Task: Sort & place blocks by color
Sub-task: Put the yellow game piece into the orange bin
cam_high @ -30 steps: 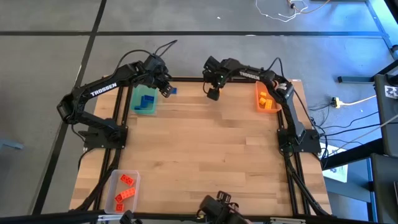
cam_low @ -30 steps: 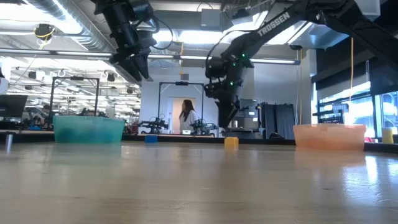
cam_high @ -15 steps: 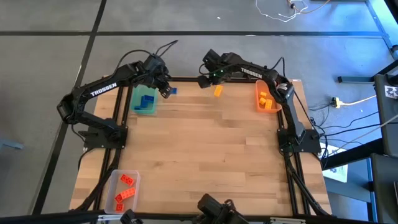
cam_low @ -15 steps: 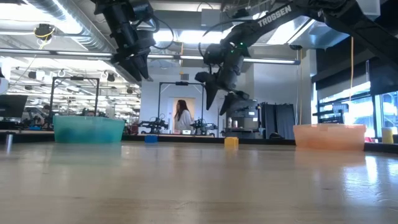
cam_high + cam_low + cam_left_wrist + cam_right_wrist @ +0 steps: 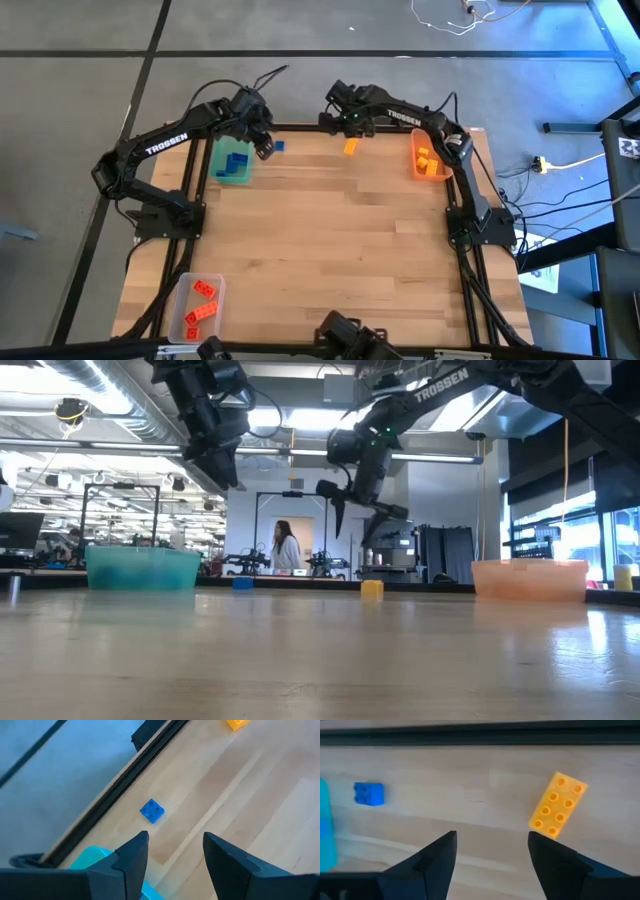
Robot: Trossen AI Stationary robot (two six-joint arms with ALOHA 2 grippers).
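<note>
My left gripper (image 5: 262,143) hangs open above the table's far left, beside the green tray (image 5: 233,160), which holds blue blocks. One blue block (image 5: 152,811) lies flat on the table beyond my left fingertips (image 5: 175,842). My right gripper (image 5: 335,122) is open and raised near the far edge (image 5: 355,520). A yellow-orange block (image 5: 557,805) lies flat on the wood just right of it (image 5: 351,147). The right wrist view also shows the blue block (image 5: 368,793).
An orange tray (image 5: 430,158) with yellow-orange blocks stands at the far right. A clear tray (image 5: 197,305) with red-orange blocks stands at the near left corner. A dark frame rail (image 5: 150,750) runs along the far edge. A person (image 5: 285,548) stands in the room behind.
My right gripper has risen from directly over the yellow-orange block and swung toward the far edge, tipping from pointing straight down to a slant. The block, covered from above before, now shows on the table. It has not moved.
</note>
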